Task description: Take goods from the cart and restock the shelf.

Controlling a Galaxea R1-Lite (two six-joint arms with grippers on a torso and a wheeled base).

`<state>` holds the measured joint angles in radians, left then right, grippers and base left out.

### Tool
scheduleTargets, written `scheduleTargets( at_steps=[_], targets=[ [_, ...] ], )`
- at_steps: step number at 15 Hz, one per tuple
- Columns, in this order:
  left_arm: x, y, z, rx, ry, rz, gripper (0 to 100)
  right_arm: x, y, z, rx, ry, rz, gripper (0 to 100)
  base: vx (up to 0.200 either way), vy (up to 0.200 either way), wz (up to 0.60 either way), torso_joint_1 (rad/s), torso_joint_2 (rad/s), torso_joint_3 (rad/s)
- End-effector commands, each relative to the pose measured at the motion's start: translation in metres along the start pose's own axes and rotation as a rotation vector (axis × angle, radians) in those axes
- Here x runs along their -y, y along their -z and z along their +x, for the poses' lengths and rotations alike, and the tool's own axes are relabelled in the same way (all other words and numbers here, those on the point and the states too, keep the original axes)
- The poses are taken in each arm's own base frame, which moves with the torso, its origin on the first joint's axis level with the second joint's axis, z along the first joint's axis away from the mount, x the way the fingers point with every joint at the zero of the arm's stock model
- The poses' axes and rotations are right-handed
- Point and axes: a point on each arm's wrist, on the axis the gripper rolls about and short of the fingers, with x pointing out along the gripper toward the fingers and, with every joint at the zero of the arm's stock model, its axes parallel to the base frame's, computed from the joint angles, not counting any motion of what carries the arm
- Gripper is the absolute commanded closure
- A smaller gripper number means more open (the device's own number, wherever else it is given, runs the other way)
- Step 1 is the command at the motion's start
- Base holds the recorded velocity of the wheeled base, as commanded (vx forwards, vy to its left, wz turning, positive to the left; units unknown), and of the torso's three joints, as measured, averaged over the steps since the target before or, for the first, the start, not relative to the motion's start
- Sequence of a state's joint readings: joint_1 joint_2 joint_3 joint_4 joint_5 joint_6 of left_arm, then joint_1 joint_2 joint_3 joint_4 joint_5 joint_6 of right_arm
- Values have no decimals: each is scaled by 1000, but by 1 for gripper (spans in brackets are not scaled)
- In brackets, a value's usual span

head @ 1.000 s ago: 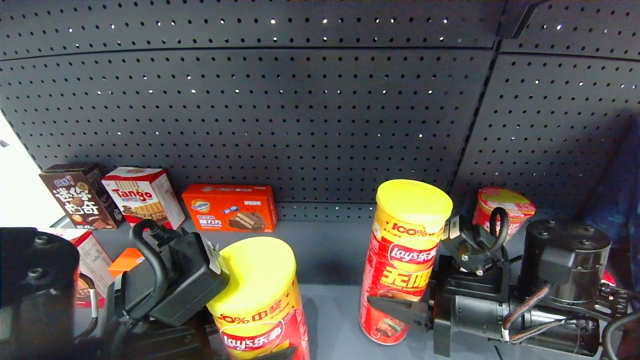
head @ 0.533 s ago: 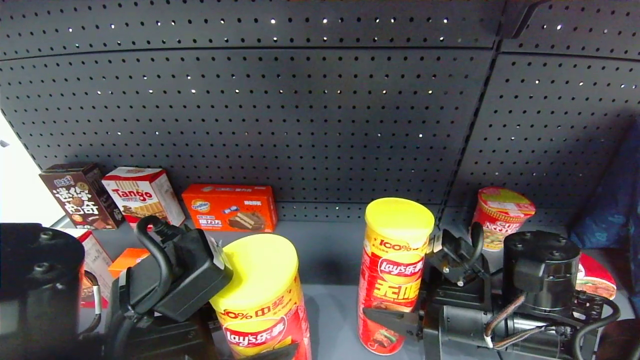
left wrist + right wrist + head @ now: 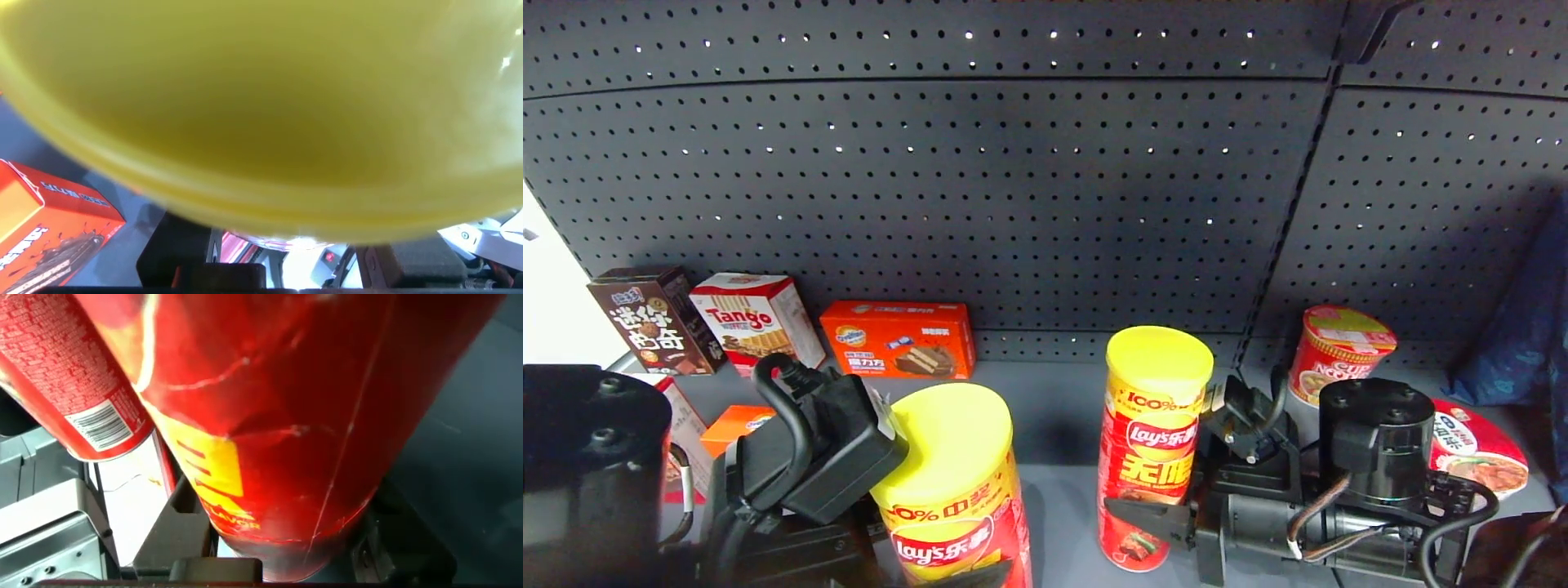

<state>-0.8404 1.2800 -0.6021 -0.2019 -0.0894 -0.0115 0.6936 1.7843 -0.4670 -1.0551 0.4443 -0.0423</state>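
Yellow-lidded and tilted, the left can sat in my left gripper, whose fingers were mostly cut off at the edge. One dark finger crossed the can's front, so I read it as clamped on. My right gripper pinched the upright right can low down, with its far finger hidden behind the tube. I couldn't tell whether that can's base touched the shelf. Just behind this gripper stood a noodle cup with its lid on, contents unseen.
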Motion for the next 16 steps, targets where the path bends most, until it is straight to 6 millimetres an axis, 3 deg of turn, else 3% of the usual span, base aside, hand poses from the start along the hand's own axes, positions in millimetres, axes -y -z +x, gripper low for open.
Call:
scheduleTargets(
  at_steps=[1, 2, 16],
  targets=[
    [0, 0, 0, -1, 1, -1, 100, 1, 5, 4, -21, -1, 8, 100, 0, 0, 0, 0, 0, 0],
    [0, 0, 0, -1, 0, -1, 100, 1, 6, 4, -23, -3, 6, 0, 0, 0, 0, 0, 0, 0],
    [0, 5, 1, -18, 1, -2, 100, -12, 7, -12, -28, -15, -2, 0, 0, 0, 0, 0, 0, 0]
  ],
)
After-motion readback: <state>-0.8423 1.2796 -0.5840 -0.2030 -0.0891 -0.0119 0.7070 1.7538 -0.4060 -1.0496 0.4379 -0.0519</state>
